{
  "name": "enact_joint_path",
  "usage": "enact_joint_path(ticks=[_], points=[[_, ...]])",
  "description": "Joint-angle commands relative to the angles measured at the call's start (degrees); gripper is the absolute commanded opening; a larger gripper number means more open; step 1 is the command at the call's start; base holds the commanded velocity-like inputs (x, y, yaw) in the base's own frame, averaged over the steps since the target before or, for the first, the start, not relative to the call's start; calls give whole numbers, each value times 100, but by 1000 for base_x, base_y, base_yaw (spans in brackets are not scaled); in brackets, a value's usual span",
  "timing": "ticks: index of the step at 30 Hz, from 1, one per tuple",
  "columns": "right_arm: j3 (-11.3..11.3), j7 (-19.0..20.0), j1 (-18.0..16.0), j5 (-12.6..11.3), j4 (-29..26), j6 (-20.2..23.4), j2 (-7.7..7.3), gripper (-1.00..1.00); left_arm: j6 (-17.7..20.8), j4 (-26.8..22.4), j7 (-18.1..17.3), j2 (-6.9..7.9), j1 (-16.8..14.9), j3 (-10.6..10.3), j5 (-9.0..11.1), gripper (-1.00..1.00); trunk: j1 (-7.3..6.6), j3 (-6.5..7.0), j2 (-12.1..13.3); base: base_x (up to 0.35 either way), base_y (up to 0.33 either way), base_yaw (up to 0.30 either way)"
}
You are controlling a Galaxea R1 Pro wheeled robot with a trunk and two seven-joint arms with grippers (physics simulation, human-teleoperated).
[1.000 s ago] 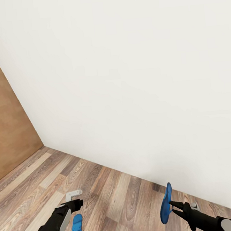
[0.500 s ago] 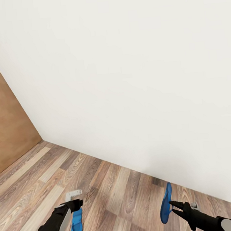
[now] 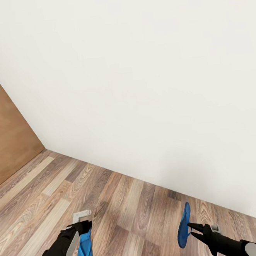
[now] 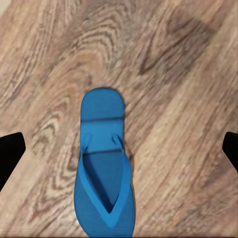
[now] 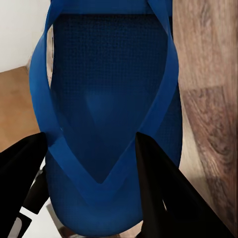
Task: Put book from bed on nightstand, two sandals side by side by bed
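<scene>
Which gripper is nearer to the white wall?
Right. The right gripper, shut on an upright sandal, is close to the foot of the white wall. The left gripper, above the other sandal, is farther back.

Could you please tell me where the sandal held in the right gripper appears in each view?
Head view: the held sandal stands on edge at lower right, pinched by the right gripper.
Right wrist view: it spans the middle, straps facing the camera, between the dark fingers.
Left wrist view: the blue sandal there is the other sandal, seen against the planks.
Shared landmark: the wood-plank floor.
</scene>
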Motion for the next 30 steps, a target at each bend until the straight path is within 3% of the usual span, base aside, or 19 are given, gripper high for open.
enact_joint_path(ticks=[1,30], points=[[-15,26,-3,9,1,34,5,-100,32,-11,11,-2,0,5,8,100,1,-27,-3,0,0,0],[27,-5,-7,16,8,17,44,-100,70,-13,-29,-25,-3,-12,33,100,76,-670,-42,0,0,0]])
